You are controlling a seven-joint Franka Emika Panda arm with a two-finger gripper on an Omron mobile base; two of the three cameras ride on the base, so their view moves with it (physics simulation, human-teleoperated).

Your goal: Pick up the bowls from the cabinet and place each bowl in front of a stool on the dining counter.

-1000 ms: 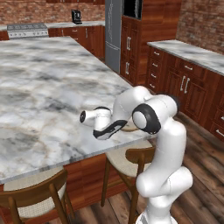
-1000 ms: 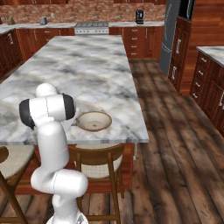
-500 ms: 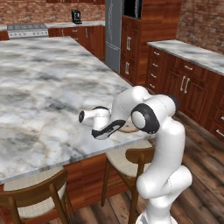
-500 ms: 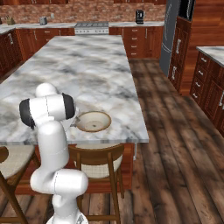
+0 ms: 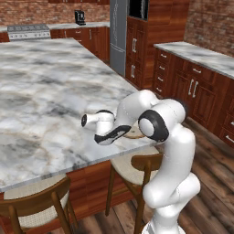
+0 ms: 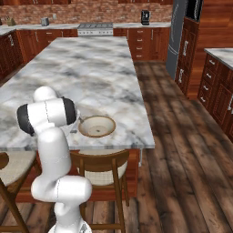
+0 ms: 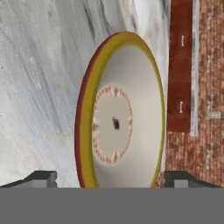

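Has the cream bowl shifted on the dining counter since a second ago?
No. The cream bowl sits at the same spot near the dining counter edge, above the stool.

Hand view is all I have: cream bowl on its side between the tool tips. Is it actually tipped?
Observer: No. In the right base view the cream bowl sits upright on the dining counter; the camera is rolled.
Operator: Where on the counter?
Observer: Close to the near edge, with a stool tucked in right below it.
Operator: Any other seat nearby?
Observer: Yes, a second stool stands at the same edge, on the arm's left, with bare marble in front of it.
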